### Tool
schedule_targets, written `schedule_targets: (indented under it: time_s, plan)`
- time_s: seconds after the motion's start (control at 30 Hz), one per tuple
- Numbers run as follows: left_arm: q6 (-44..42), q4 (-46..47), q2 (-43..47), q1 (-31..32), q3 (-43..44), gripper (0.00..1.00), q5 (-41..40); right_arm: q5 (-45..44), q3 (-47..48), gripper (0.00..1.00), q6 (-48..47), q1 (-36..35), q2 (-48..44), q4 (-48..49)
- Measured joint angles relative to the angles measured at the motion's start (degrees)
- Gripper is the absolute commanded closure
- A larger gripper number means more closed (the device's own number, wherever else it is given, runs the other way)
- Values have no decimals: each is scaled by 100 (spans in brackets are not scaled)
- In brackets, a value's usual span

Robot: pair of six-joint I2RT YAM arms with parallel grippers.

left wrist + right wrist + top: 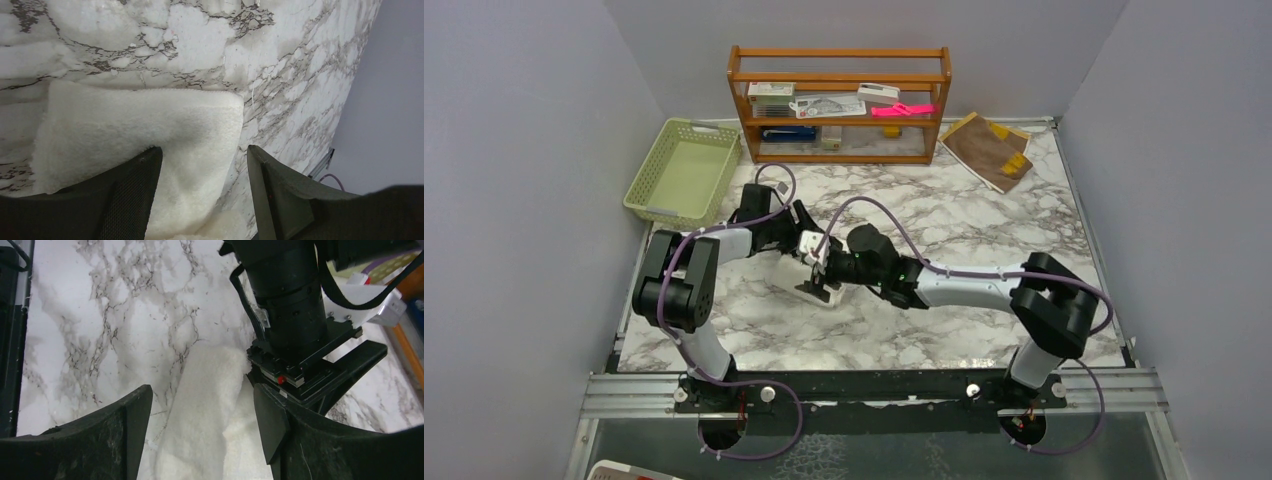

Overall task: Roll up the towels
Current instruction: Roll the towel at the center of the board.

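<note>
Mostly open room: the counter point(944, 215) shows its widest stretch of marble to the right of the arms, out toward the far right corner.
Edges: grey walls close in the left, back and right sides. A metal rail point(874, 392) carrying both arm bases runs along the near edge.
Far edge: a wooden shelf point(839, 77) stands at the back wall, with a green basket point(649, 185) just left of it and the brown towel point(986, 150) lying flat just right of it.
Cream towel point(140, 120): left of the counter's centre, folded, under both hands.
Left hand point(202, 150): jaws well apart, holding nothing. One finger lies over the cream towel and the other hangs over marble past its folded corner.
Right hand point(202, 390): jaws wide, gripping nothing. It straddles a ridge of the cream towel, with the left arm's wrist close in front.
Top view only: the brown towel. There the arms nearly hide the cream towel.
Wrist views only: the cream towel's fleecy pile and hemmed edge.
Surface: white marble pattern with grey veins.
</note>
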State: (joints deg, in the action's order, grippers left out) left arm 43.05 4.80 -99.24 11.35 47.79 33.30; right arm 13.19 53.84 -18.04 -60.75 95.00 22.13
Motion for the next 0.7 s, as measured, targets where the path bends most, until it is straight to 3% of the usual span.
schedule_targets:
  time_s: [0.33,0.6,0.7]
  plan:
    - [275,85,70,-48,-107,33,-79,691,1224,34,479,308,1241,-835]
    - [345,92,70,-74,-109,33,-85,546,1318,33,680,313,1486,-1049]
    - [361,92,70,-101,-109,33,-85,424,1316,38,684,315,1504,-1054]
